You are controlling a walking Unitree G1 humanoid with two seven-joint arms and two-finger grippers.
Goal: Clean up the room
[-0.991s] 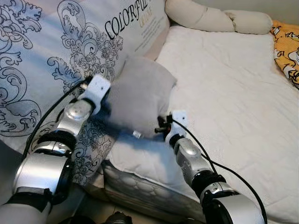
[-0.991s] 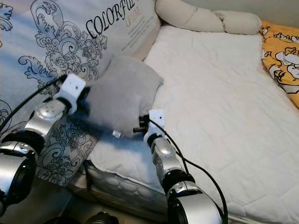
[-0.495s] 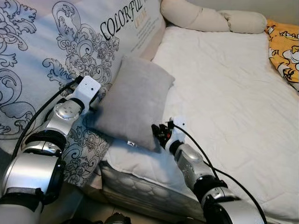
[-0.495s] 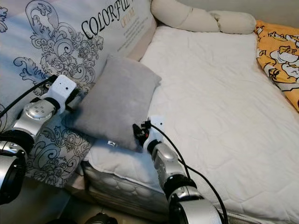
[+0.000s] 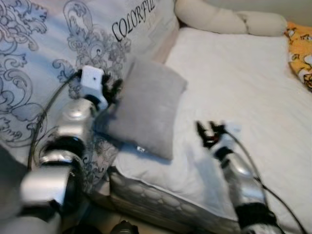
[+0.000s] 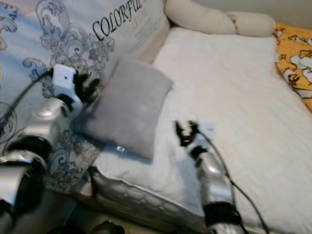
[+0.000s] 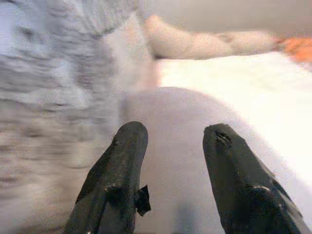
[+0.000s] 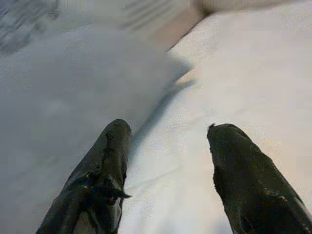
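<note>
A plain grey pillow [image 5: 148, 114] is seen against a pale blue-grey headboard cover [image 5: 53, 53] printed with dark scrollwork and black lettering. The quilted mattress [image 5: 243, 92] is white, the bolster [image 5: 229, 20] cream, and the blanket [image 5: 301, 51] orange with a white cartoon print.

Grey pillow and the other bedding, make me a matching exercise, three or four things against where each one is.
Things:
1. grey pillow
2. cream bolster
3. orange blanket
4. left gripper

Places:
A. right edge of the bed
B. head of the bed
C. leaning on the patterned board
D. at the pillow's left edge

Pairs: 1-C, 2-B, 3-A, 4-D
</note>
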